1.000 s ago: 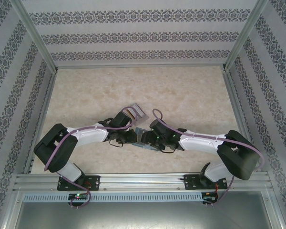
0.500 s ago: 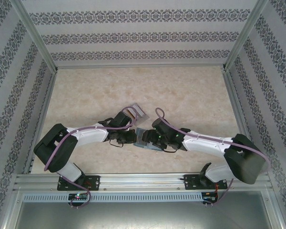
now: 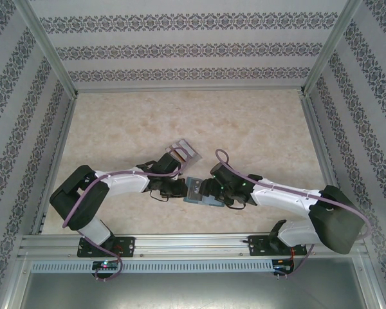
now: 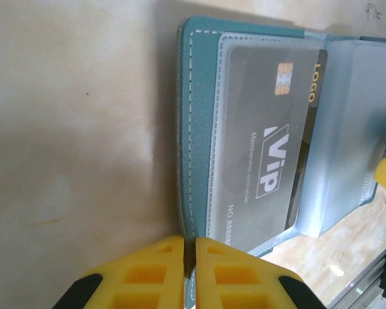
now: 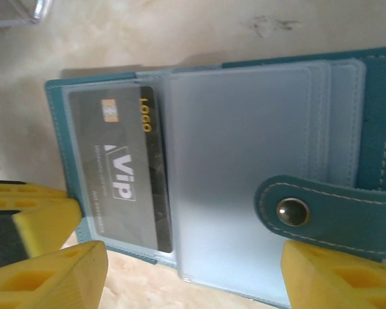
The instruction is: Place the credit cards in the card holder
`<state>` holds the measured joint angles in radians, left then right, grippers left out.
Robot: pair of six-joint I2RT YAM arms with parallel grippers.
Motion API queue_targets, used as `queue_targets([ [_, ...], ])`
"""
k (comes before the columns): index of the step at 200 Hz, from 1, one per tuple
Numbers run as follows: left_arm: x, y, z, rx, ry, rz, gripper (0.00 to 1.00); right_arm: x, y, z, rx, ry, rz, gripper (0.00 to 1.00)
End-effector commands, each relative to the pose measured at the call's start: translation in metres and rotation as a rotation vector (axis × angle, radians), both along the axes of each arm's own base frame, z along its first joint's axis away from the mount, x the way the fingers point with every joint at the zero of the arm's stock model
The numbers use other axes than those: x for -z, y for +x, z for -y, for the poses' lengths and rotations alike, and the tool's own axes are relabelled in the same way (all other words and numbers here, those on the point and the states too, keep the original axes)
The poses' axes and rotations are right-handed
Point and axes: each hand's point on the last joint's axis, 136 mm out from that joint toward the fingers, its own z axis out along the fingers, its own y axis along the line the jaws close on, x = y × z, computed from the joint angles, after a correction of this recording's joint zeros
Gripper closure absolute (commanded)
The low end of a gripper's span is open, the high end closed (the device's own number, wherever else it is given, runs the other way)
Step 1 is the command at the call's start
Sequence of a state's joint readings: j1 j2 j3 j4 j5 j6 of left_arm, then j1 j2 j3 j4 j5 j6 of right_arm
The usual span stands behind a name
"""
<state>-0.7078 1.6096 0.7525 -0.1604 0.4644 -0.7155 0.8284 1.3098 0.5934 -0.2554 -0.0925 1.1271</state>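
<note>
Quick heads-up on where you're at: your right gripper (image 5: 193, 267) has just let go. Its fingers have spread wide over the last second and now stand either side of the open card holder (image 5: 373, 116) with nothing pinched between them. From above, the right arm has also eased back a bit, so more of the teal wallet shows between the two wrists than a second ago.

The grey VIP card (image 5: 119, 177) sits in the clear sleeve (image 5: 77, 129) on the end page, just above your right gripper's left finger. It looks seated nearly all the way, with its inner edge sticking out beside the next sleeves. The snap tab (image 5: 321, 212) lies flat just above the right finger.

Your left gripper (image 4: 188, 248) is still doing its job: fingers squeezed almost together on the stitched edge of the teal cover, holding it steady on the table (image 3: 244, 122). The card lies just beyond those fingertips, a touch to the right.

What that means, I'd say: this card is in and the release looks clean, so the right hand is free for the next one. There's a small grey stack (image 3: 182, 152) just beyond the left wrist — probably the rest of the cards, but too small to be sure. Keep that left pinch on so the pages stay open.
</note>
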Motion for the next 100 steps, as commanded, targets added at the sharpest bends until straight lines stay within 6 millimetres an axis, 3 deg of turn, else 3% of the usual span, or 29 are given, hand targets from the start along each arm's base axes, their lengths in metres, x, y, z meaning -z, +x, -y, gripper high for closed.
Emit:
queue_targets([
  [1, 0.000, -0.007, 0.003, 0.009, 0.008, -0.018, 0.88, 0.012, -0.003, 0.014, 0.024, -0.051, -0.007, 0.26],
  [47, 0.002, -0.008, 0.005, -0.015, 0.005, -0.014, 0.88, 0.006, -0.003, 0.012, 0.013, -0.046, 0.007, 0.25],
  [100, 0.003, -0.010, 0.005, -0.024, 0.011, -0.010, 0.88, 0.021, -0.008, 0.009, 0.005, -0.034, -0.034, 0.28],
])
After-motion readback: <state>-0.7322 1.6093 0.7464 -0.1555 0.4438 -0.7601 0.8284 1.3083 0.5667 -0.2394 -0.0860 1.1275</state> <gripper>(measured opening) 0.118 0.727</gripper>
